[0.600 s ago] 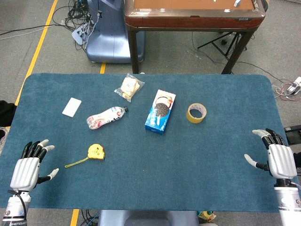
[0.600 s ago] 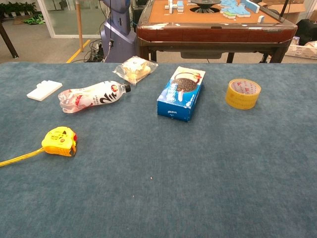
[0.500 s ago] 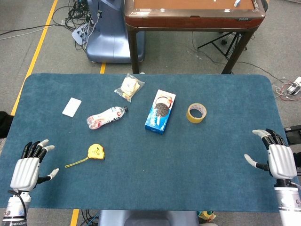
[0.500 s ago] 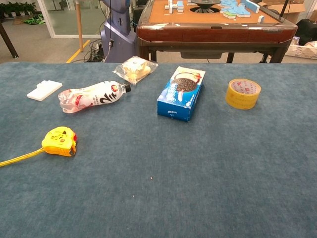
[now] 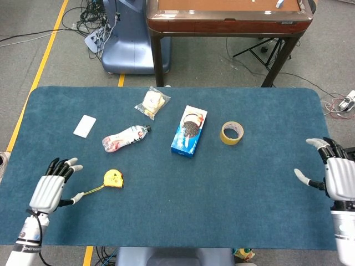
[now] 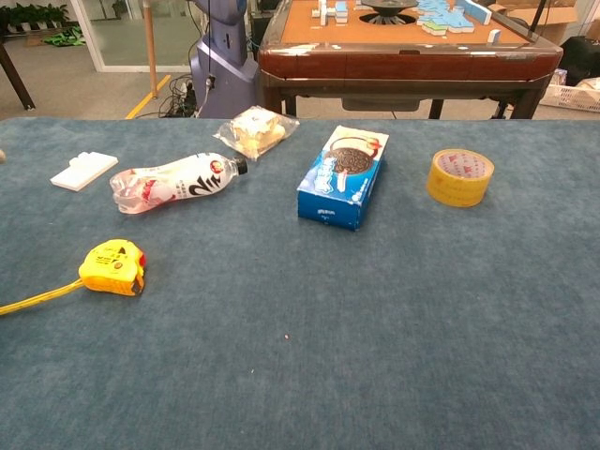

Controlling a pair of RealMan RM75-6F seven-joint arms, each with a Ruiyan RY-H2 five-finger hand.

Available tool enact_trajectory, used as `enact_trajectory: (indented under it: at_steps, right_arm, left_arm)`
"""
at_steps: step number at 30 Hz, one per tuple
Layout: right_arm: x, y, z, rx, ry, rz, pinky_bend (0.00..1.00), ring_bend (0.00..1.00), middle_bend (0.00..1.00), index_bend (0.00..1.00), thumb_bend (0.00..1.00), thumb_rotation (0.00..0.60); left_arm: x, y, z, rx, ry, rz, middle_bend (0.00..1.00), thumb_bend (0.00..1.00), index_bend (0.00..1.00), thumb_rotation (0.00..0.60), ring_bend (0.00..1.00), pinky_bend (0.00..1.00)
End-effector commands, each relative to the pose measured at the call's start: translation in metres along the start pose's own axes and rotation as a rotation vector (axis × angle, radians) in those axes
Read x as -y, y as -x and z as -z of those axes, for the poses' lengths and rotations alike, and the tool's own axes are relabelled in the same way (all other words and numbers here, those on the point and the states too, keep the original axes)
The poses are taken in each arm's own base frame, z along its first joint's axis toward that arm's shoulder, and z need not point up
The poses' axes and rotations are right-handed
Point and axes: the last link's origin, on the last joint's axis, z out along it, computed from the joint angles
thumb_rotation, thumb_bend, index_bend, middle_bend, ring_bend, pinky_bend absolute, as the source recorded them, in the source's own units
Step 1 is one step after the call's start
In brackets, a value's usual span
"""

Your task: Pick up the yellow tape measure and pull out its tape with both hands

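The yellow tape measure (image 5: pixel 113 178) lies on the blue table at the front left, with a short length of yellow tape (image 5: pixel 89 192) trailing toward the left edge. The chest view shows the tape measure (image 6: pixel 113 267) and its tape (image 6: pixel 37 299) too. My left hand (image 5: pixel 51 188) hovers open just left of the case, its thumb close to the end of the tape, not holding anything. My right hand (image 5: pixel 337 174) is open at the table's far right edge, far from the tape measure. Only a fingertip of the left hand shows at the left edge of the chest view.
A plastic bottle (image 5: pixel 125 137), a white card (image 5: pixel 84 126) and a bagged snack (image 5: pixel 152 102) lie behind the tape measure. A blue biscuit box (image 5: pixel 189 131) and a roll of yellow tape (image 5: pixel 231 133) sit mid-table. A wooden table (image 5: pixel 227 16) stands beyond.
My left hand has moved forward and right, toward the trailing tape. My right hand has shifted slightly right and away. The tape measure has not moved.
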Motion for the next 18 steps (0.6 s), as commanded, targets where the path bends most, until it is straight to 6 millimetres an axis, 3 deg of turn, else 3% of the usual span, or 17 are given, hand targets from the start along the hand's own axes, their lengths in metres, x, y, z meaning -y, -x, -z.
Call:
enact_trajectory:
  at_steps: [1, 8, 18]
  right_arm:
    - [0.004, -0.010, -0.007, -0.021, -0.001, 0.005, 0.16, 0.14, 0.24, 0.25, 0.26, 0.600]
    - [0.005, -0.017, -0.006, -0.025, 0.005, 0.001, 0.16, 0.14, 0.24, 0.25, 0.26, 0.600]
    - [-0.003, -0.018, 0.000, -0.024, 0.032, 0.003, 0.16, 0.14, 0.24, 0.25, 0.26, 0.600]
  left_arm:
    - [-0.012, 0.007, -0.026, 0.050, 0.081, -0.007, 0.15, 0.19, 0.25, 0.600, 0.10, 0.02]
    - [-0.032, 0.030, -0.059, 0.185, 0.129, -0.053, 0.15, 0.19, 0.24, 0.600, 0.10, 0.02]
    - [-0.034, 0.055, -0.086, 0.300, 0.055, -0.152, 0.15, 0.19, 0.19, 0.600, 0.10, 0.02]
